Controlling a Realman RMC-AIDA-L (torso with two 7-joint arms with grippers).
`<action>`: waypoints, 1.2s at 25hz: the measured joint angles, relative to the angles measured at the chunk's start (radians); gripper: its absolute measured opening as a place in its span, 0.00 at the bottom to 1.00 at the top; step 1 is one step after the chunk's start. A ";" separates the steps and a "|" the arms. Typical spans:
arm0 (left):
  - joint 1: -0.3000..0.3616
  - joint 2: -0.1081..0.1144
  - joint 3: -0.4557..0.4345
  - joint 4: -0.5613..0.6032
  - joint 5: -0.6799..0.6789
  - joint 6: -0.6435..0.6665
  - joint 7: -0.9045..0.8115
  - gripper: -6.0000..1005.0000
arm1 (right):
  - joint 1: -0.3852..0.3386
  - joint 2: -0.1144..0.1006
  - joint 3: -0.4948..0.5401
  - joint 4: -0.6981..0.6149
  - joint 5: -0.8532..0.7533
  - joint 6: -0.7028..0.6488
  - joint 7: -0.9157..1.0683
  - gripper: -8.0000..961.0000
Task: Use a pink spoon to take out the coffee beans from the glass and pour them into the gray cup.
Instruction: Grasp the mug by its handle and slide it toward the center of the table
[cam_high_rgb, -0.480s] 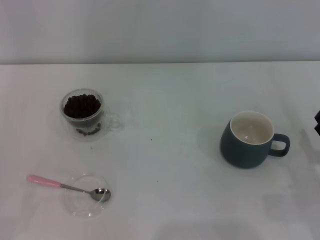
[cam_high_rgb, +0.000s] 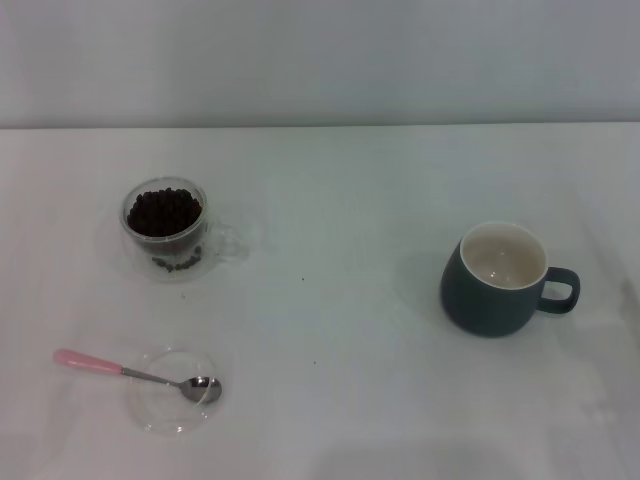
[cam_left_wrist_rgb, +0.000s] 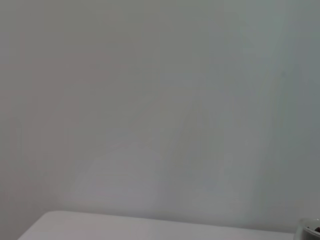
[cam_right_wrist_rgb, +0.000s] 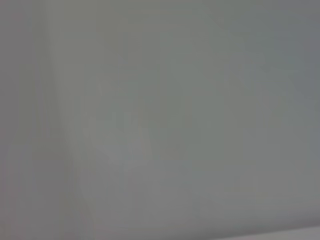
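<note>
Two grippers, left and right, both out of sight in every view; grip state impossible to tell, and no placing of things against either one beyond the side of the table each arm serves.

Nearest, on the left arm's side: pink spoon (cam_high_rgb: 135, 374) lying flat, metal bowl resting in a clear saucer (cam_high_rgb: 160, 418), pink handle sticking out past the saucer's rim toward the outer left.

Farther in, on the right arm's side: gray cup (cam_high_rgb: 490, 295) upright on the white table (cam_high_rgb: 330, 330), cream inside bare, loop handle turned to the outer right. Well apart from spoon and glass.

Farther still, back on the left arm's side: glass (cam_high_rgb: 170, 258) upright, filled near the brim with coffee beans (cam_high_rgb: 163, 212), clear handle pointing toward the gray cup's side.

Beyond, only a plain pale wall (cam_high_rgb: 320, 60).
</note>
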 joint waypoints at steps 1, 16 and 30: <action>-0.001 0.000 0.000 0.000 0.000 0.000 -0.005 0.86 | -0.008 0.000 -0.004 0.012 -0.002 -0.011 -0.003 0.80; -0.047 0.003 0.000 0.000 -0.001 0.010 -0.015 0.86 | -0.035 0.004 0.103 0.446 -0.006 -0.162 -0.546 0.80; -0.052 0.005 -0.003 0.010 -0.009 0.013 -0.015 0.86 | 0.005 0.008 0.333 0.522 -0.121 0.059 -0.698 0.79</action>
